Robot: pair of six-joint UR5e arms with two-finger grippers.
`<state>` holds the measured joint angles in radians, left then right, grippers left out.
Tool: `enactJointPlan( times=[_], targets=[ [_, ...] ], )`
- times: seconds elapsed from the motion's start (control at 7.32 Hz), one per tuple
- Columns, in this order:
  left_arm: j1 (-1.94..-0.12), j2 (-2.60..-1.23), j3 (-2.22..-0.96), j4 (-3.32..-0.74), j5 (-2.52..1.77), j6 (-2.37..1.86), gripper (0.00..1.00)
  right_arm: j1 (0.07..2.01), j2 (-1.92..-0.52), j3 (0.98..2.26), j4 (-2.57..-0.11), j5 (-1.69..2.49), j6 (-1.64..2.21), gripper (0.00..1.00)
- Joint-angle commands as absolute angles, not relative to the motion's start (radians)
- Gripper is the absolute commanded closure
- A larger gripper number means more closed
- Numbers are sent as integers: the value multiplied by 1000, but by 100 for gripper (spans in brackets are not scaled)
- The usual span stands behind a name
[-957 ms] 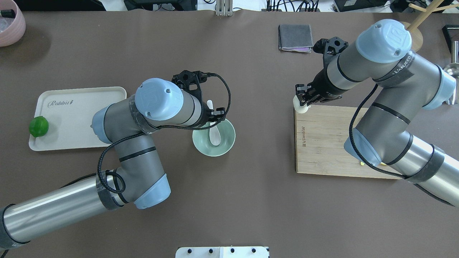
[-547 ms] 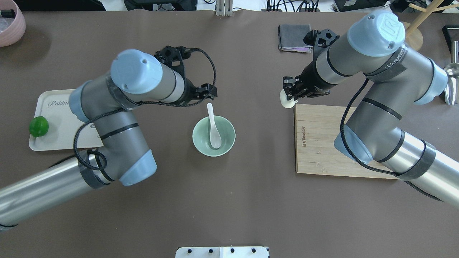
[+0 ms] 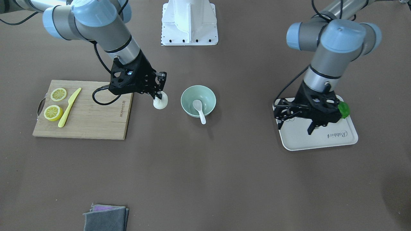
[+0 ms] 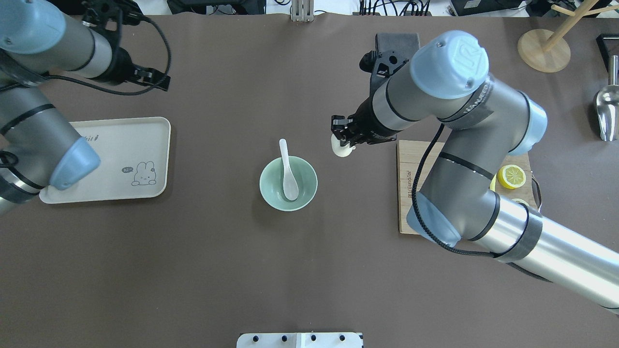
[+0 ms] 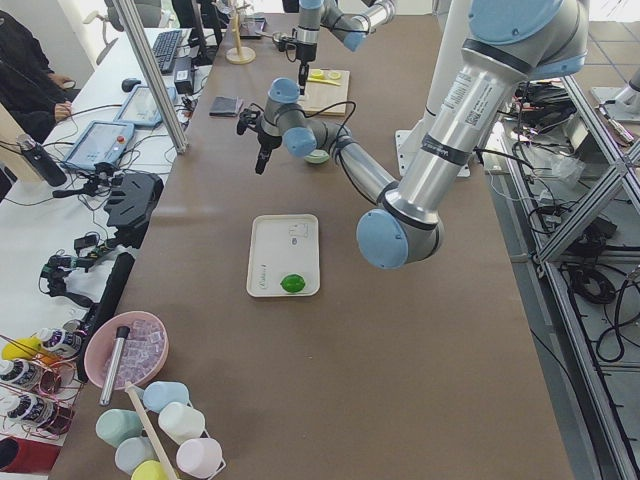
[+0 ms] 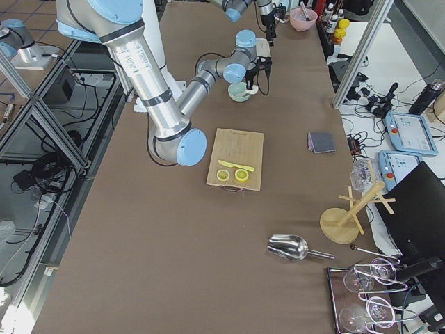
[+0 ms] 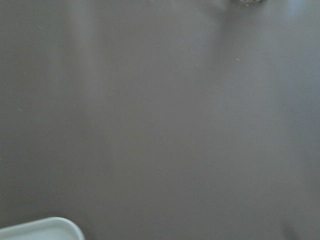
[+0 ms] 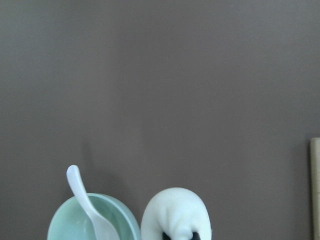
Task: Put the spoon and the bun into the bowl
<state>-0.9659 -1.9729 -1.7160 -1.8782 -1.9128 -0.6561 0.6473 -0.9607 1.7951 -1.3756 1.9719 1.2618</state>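
Your right end effector [image 4: 342, 141] clamped on the bun [image 4: 341, 150], now off the board [image 4: 420, 198] at the bowl's [image 4: 272, 197] overhead 2 o'clock, spoon [image 4: 288, 170] inside, left end effector [image 3: 295, 123] spread empty, withdrawn to 10 o'clock.

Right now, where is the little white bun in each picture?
Front-facing: bun just left of the bowl.
Overhead: bun upper right of the bowl.
Exterior left: cannot tell.
Exterior right: cannot tell.
Left wrist: not in it.
Right wrist: bun bottom middle, beside the bowl.
Shared landmark: the bowl.
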Motion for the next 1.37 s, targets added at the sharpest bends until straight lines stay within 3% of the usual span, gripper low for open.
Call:
enactJointPlan(
  times=[0.0,0.55,0.68,0.82,1.23],
  targets=[
    [-1078,-1882,-1718,-1884,-1917,-494,1,557,-876,1746,-1374,1873,1313,100],
    [-1074,-1878,-1700,-1881,-1914,-495,1,492,-833,1662,-1365,1802,1324,100],
    [-1074,-1881,-1684,-1888,-1914,-495,1,492,-801,1620,-1364,1801,1330,59],
    [-1072,-1885,-1683,-1888,-1914,-495,1,486,-792,1609,-1362,1795,1350,1],
    [-1071,-1885,-1678,-1890,-1914,-495,1,488,-799,1620,-1374,1799,1355,0]
  ],
)
